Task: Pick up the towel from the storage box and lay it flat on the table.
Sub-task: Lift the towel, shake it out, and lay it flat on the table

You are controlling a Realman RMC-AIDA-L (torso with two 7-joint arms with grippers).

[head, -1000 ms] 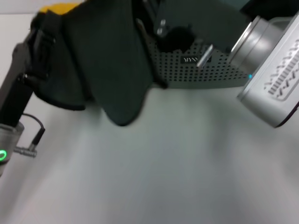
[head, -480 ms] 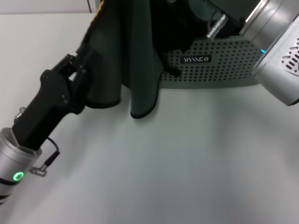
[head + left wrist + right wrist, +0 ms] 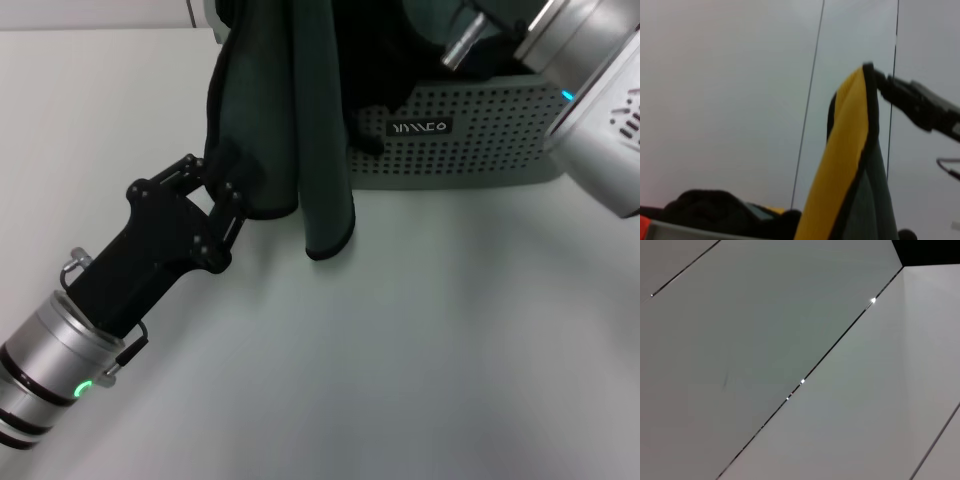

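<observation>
One towel (image 3: 290, 110) hangs in dark green folds in front of the storage box (image 3: 470, 140), its lower tip just above the table (image 3: 420, 350). The left gripper (image 3: 222, 185) has its jaws partly open at the towel's lower edge. The right gripper's jaws are hidden; its arm sits above the box.

A plain indoor test space, most like a robotics lab. A bare white counter (image 3: 420, 340) fills the head view, with only a sage-green perforated box (image 3: 470, 140) holding cloth at its far edge. Two metal-and-black robot arms reach in from the sides. The wrist views show smooth pale wall or ceiling panels (image 3: 790, 340) split by thin dark seams, without any furniture or household decoration.
</observation>
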